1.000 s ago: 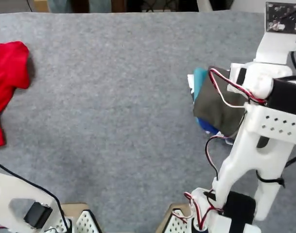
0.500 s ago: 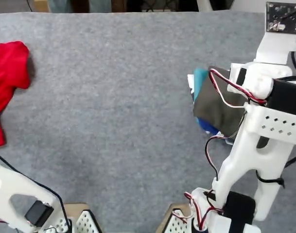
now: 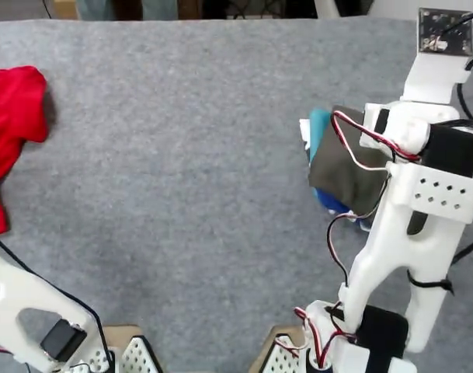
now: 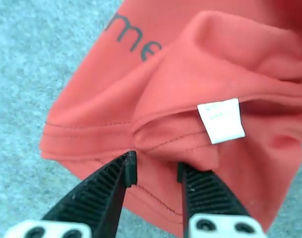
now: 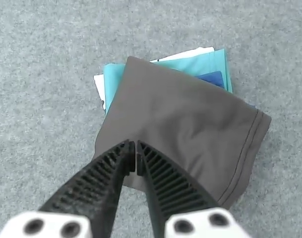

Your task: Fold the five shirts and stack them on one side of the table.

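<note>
A crumpled red shirt (image 3: 12,124) lies at the table's left edge. In the left wrist view the red shirt (image 4: 190,74) shows a white label (image 4: 219,121) and dark print, and my left gripper (image 4: 155,169) hangs open just above its stitched hem. At the right, a stack of folded shirts (image 3: 337,167) has a grey shirt (image 5: 185,124) on top, with teal (image 5: 190,67), white and blue edges showing under it. My right gripper (image 5: 132,148) is shut, with nothing between its fingers, above the near part of the grey shirt.
The grey felt table (image 3: 189,155) stretches between the red shirt and the stack. The right arm's white body (image 3: 422,194) covers the stack's right part. The left arm's link (image 3: 26,299) and both arm bases sit at the front edge.
The left arm's link has swung further to the left, toward the red shirt. The right arm has shifted slightly left; the stack has not moved.
</note>
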You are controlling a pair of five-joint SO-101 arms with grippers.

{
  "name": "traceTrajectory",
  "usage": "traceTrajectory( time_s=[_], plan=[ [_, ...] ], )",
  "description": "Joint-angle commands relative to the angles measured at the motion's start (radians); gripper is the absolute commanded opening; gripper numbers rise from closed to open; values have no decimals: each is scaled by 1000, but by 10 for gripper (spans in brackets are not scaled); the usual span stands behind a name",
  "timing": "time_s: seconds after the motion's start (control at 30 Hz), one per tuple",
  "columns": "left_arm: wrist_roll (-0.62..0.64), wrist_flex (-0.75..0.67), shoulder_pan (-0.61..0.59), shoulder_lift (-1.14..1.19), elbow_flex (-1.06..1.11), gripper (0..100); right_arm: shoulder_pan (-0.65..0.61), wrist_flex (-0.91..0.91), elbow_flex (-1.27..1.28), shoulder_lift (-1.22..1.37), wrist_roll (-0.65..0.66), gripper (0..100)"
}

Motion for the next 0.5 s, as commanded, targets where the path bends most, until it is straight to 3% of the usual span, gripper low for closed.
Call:
traceTrajectory(
  time_s=[0.0, 0.47],
  plan=[
    [31, 31, 13, -29, -113, 159, 8, -17, -2, -30, -3, 21],
    [44, 92, 45, -28, -176, 162, 8, -54, -2, -30, -3, 21]
  ],
)
